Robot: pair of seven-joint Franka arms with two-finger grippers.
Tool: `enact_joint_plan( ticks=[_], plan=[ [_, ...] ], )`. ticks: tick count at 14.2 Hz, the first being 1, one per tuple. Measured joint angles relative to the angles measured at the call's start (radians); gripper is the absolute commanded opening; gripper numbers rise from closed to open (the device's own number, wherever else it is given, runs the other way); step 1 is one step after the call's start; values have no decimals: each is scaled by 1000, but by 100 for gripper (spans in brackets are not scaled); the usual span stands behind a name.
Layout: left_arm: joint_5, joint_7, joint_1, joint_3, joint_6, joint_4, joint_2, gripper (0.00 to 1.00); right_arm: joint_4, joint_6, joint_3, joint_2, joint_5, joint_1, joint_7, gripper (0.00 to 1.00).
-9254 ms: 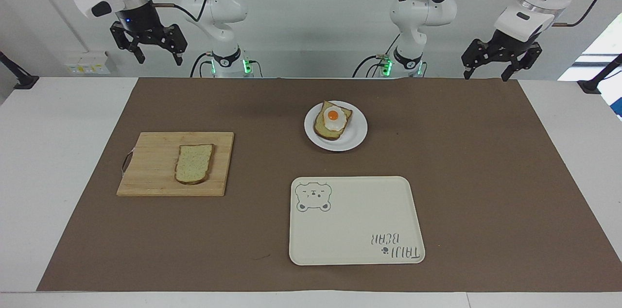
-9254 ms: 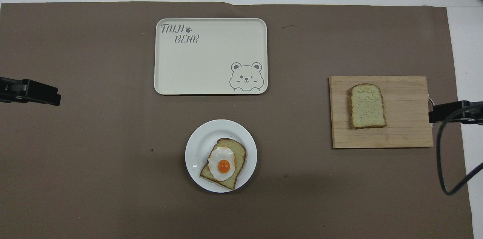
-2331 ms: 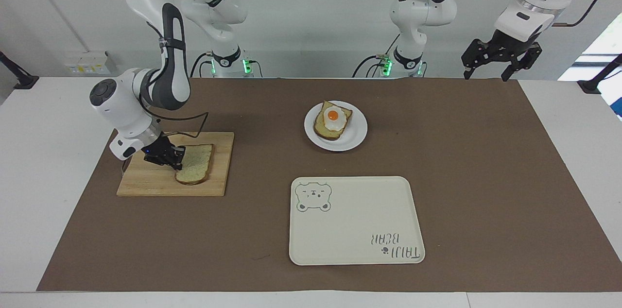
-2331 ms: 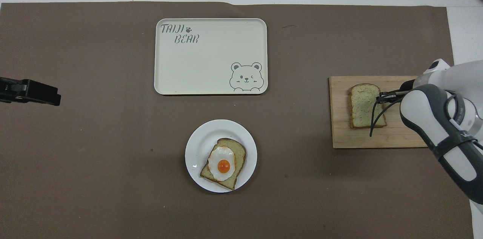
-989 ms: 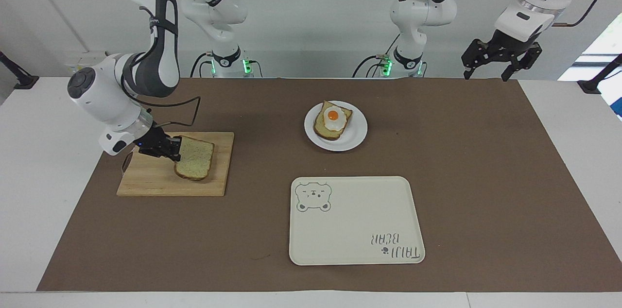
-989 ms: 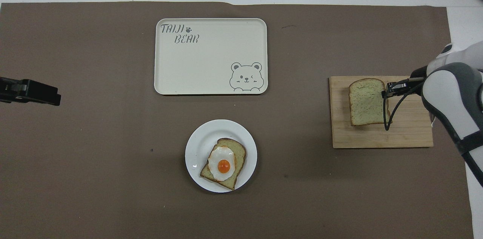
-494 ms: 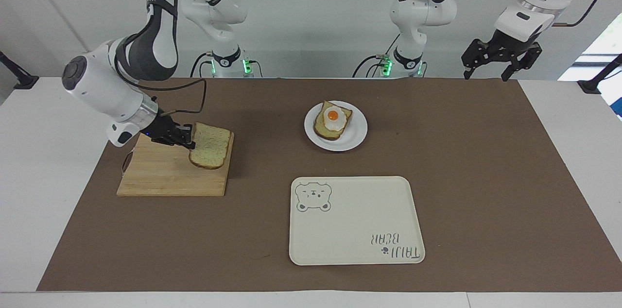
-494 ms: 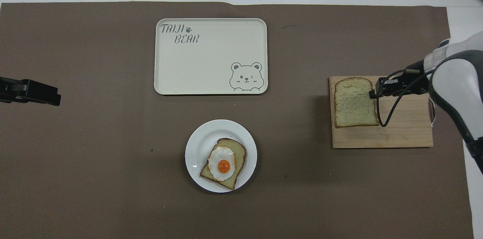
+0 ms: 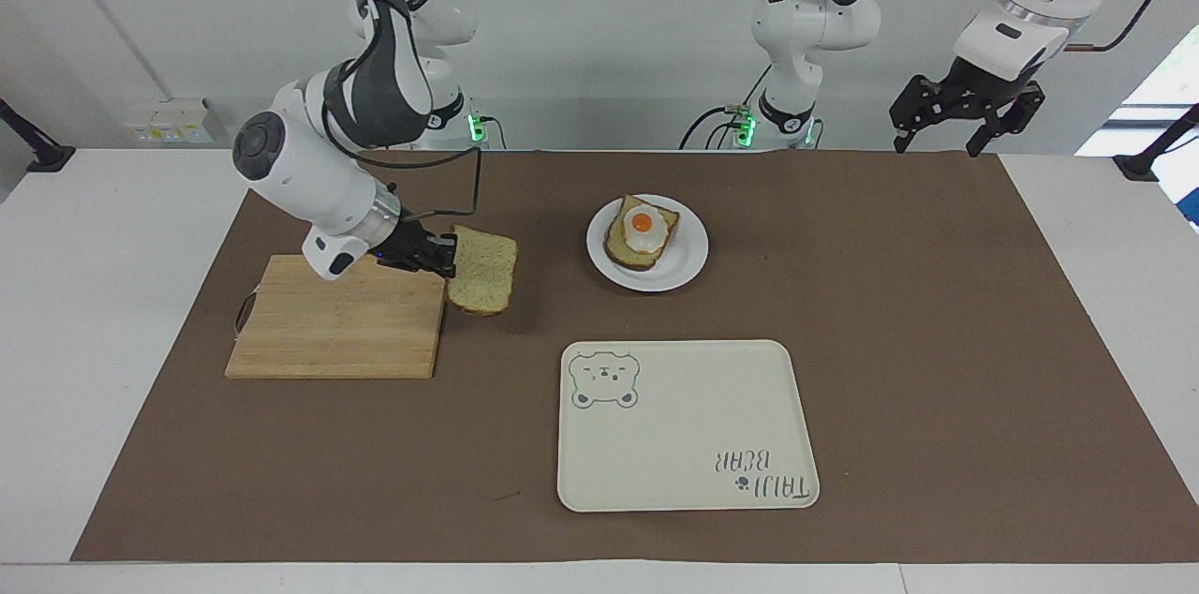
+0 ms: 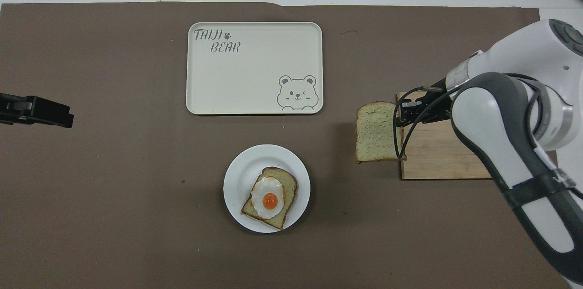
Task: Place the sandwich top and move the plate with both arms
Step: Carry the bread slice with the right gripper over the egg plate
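The right gripper (image 9: pixel 448 259) has its jaws clenched on one edge of the sandwich top (image 9: pixel 482 281), carrying the slice in the air just off the edge of the cutting board (image 9: pixel 337 330), left of centre in the facing view. The plate (image 9: pixel 681 264), with the egg-topped slice (image 9: pixel 642 231) on it, sits near the centre of the frame, well apart from the carried bread. The tray (image 9: pixel 687 425) lies below it in that view.

To do this step well, I'd say the arm should keep the slice level and travel high enough to clear the egg, then line the crust up with the lower slice, which lies turned at an angle, before lowering and letting go gently.

The left gripper (image 9: pixel 965 111) waits at the upper right of the frame, jaws released.
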Motion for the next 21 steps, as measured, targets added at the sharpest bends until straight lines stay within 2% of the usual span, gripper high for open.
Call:
enact_joint_plan(
  ticks=[2, 9, 15, 21],
  plan=[
    [0, 0, 0, 0, 0, 0, 0, 100, -4, 2, 1, -2, 3, 41, 23, 0],
    [0, 0, 0, 0, 0, 0, 0, 100, -28, 22, 3, -23, 145, 145, 119, 0],
    [0, 0, 0, 0, 0, 0, 0, 100, -65, 119, 4, -26, 249, 267, 169, 0],
    [0, 0, 0, 0, 0, 0, 0, 100, -128, 209, 4, -26, 262, 369, 171, 0]
  ],
)
